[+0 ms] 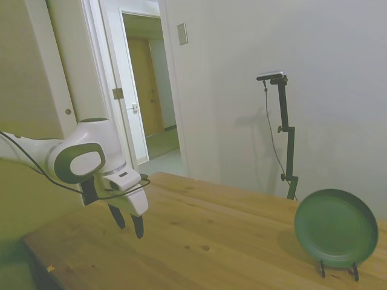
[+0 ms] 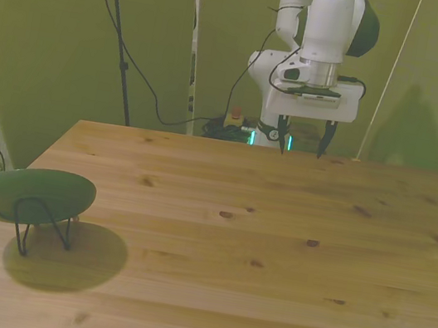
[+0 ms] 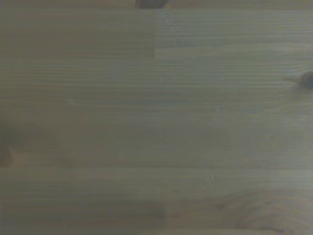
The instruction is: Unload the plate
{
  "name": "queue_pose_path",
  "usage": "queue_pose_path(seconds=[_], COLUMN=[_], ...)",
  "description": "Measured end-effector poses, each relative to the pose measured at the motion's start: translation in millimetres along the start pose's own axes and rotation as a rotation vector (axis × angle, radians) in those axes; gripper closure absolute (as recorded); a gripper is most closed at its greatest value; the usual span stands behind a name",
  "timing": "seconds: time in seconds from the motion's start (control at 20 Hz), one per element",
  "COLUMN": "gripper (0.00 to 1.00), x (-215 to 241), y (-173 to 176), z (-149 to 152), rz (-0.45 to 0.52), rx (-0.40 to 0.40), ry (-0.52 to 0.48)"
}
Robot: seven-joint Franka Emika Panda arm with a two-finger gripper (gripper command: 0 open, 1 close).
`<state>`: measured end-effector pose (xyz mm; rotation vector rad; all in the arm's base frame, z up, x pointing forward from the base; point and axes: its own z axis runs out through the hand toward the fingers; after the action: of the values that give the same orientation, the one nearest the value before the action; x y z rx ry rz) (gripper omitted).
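Here my gripper (image 2: 300,145) hangs above the wooden table (image 2: 272,249), its two dark fingers (image 1: 138,226) spread apart and pointing down with nothing between them. In the front view it sits over the table's far edge, a little toward the front view's right of centre; in the side view it hovers over the near-left part of the tabletop, clear of the surface. My wrist camera sees only bare wood grain (image 3: 156,117), somewhat blurred, with a dark knot at one edge.

The dark green plate (image 1: 336,228) is well apart from me, at the other end of the table. It stands propped almost on edge, leaning in a thin black wire stand (image 2: 40,228) whose feet rest on the wood. In the front view it is near the front view's left edge of the table, casting a round shadow beneath.
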<state>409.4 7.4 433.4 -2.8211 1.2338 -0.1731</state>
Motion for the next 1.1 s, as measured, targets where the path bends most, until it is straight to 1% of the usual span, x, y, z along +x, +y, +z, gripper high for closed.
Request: queue_pose_path(seconds=[0.3,0.45,0.65,0.8,0.9,1.1], gripper=[0.0,0.0,0.0,0.0,0.0,0.0], x=[12,38,84,133,169,233], y=[7,14,32,53,67,91], z=[-6,-30,-69,-97,-108,-116], rz=[0.005,0.04,0.095,0.136,0.158,0.217], rx=[0.025,0.036,0.019,0.002,-0.007,-0.021], ry=[-0.004,0.041,0.106,0.139,0.161,0.196])
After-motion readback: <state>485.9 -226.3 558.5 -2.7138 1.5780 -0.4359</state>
